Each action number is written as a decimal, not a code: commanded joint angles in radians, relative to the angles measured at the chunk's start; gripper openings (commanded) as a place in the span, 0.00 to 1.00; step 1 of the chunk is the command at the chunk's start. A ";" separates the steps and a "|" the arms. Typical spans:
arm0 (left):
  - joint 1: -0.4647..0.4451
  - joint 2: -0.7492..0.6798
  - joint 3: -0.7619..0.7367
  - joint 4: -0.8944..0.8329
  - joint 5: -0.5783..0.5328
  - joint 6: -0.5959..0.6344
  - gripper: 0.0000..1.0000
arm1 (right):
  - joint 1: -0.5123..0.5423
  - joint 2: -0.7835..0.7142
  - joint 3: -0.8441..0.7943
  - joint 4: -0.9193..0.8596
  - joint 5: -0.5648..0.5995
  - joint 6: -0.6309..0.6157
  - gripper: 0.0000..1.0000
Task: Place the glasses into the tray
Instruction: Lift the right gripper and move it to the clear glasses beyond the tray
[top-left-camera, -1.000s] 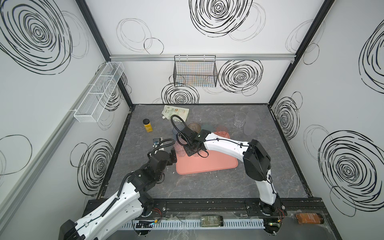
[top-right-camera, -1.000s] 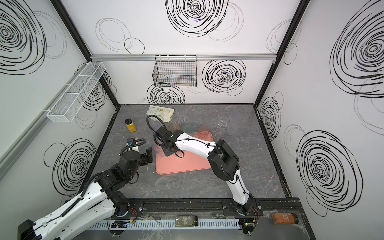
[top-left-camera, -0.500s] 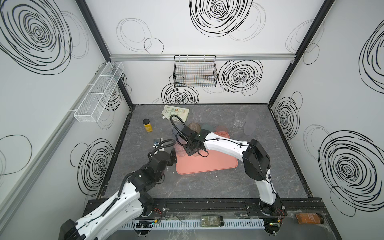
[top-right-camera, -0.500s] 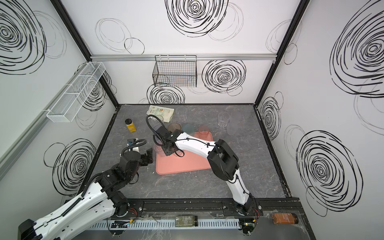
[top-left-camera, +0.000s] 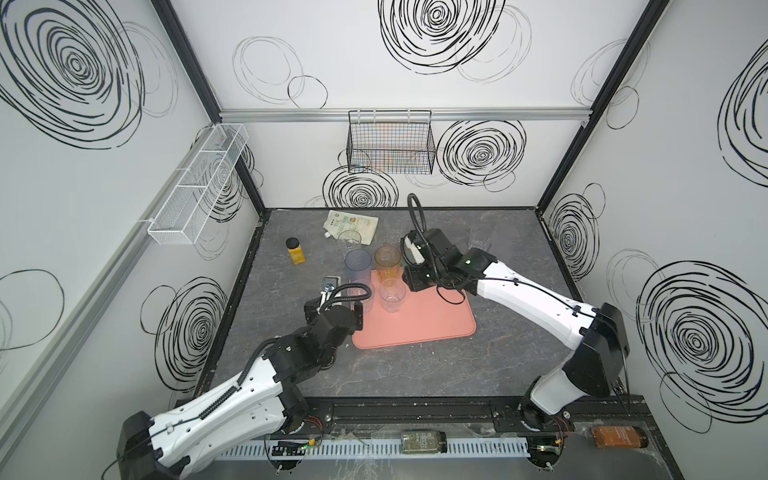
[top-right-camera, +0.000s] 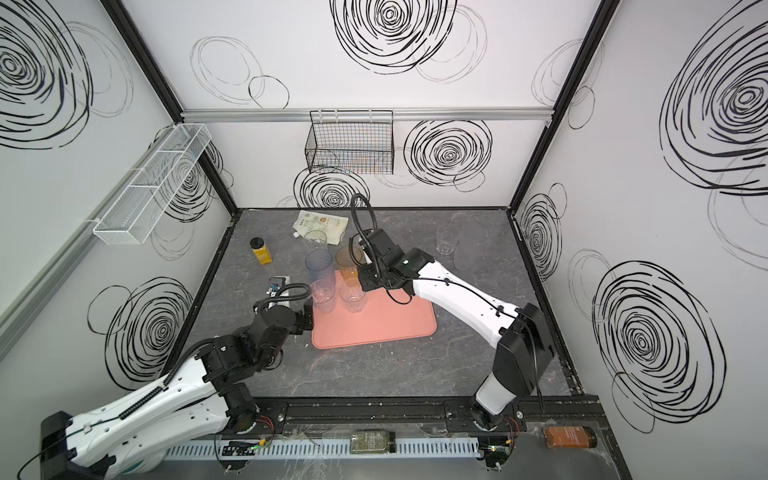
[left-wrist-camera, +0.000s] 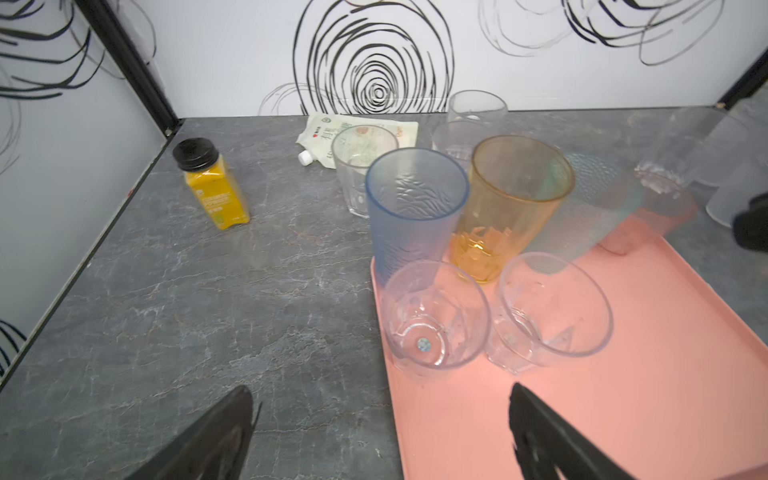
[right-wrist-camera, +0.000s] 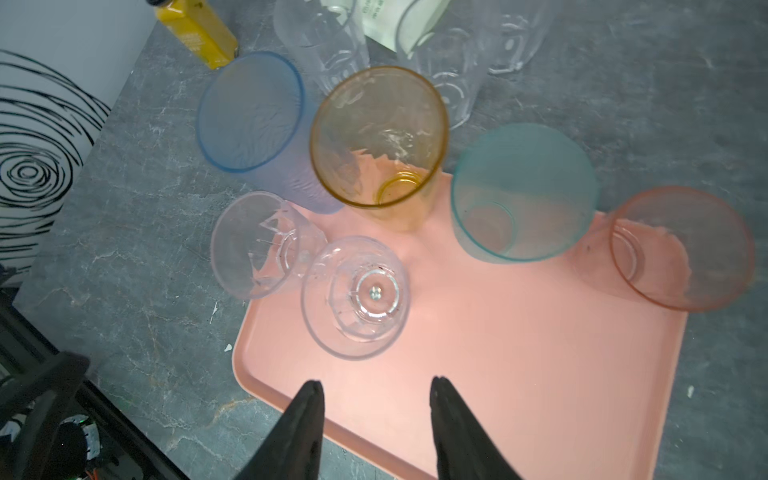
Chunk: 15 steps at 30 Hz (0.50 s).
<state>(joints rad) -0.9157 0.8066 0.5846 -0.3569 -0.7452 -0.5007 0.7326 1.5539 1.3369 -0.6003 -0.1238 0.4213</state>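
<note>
Both top views sit high at the front, staring down on the whole table (top-left-camera: 415, 374), near-identical. Left wrist camera rides low behind the left gripper (left-wrist-camera: 380, 390), looking almost level ahead of its tips, close in. Right wrist camera peers steeply down past the right gripper (right-wrist-camera: 376, 382). Both wrist views share the blue tumbler (left-wrist-camera: 411, 216) and the tray (right-wrist-camera: 519, 353) corner just ahead.

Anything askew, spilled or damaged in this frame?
No spill shows. The blue tumbler stands right at a corner of the tray; whether its base sits inside the rim is unclear. A small white speck lies on the table beside the tray.
</note>
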 joint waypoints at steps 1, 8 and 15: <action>-0.072 0.038 0.023 0.069 -0.081 0.000 0.99 | -0.059 -0.050 -0.103 0.061 -0.068 0.049 0.46; -0.149 0.149 0.026 0.177 0.003 -0.005 0.99 | -0.141 -0.116 -0.205 0.104 -0.117 0.063 0.46; 0.052 0.077 0.060 -0.031 0.079 0.068 0.98 | -0.380 -0.136 -0.125 0.033 -0.097 -0.015 0.46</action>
<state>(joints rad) -0.9512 0.9649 0.6319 -0.3275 -0.7044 -0.4732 0.4377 1.4570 1.1637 -0.5583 -0.2329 0.4419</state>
